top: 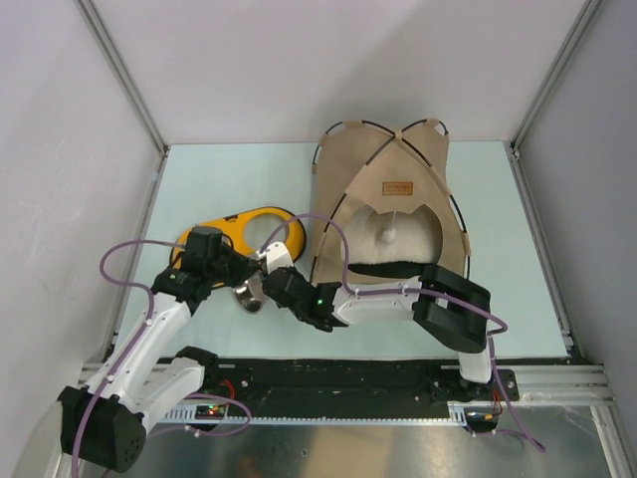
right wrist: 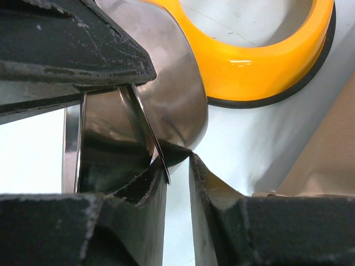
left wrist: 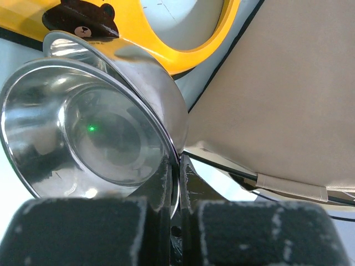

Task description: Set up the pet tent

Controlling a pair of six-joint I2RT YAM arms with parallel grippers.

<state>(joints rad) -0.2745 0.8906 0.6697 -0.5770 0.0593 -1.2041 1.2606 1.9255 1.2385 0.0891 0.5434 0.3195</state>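
Observation:
The pet tent [top: 383, 204] lies at the back right, tan fabric on thin black poles, with its brown label [top: 398, 186] and white pom-pom [top: 388, 235] showing. Its fabric [left wrist: 288, 94] fills the right of the left wrist view. To the left of the tent's left edge, both grippers meet at two steel bowls, one against the other. My left gripper [left wrist: 180, 160] is shut tight on a bowl's rim [left wrist: 105, 133]. My right gripper [right wrist: 177, 160] has a bowl's wall [right wrist: 172, 83] between its fingertips, touching only the left one, with a narrow gap below.
A yellow double-bowl feeder [top: 239, 231] lies flat just behind the bowls, the right hole showing bare table, the left one covered by my left gripper; its ring [right wrist: 260, 66] is close to the fingers. Grey walls enclose the pale blue table [top: 229, 179] on three sides.

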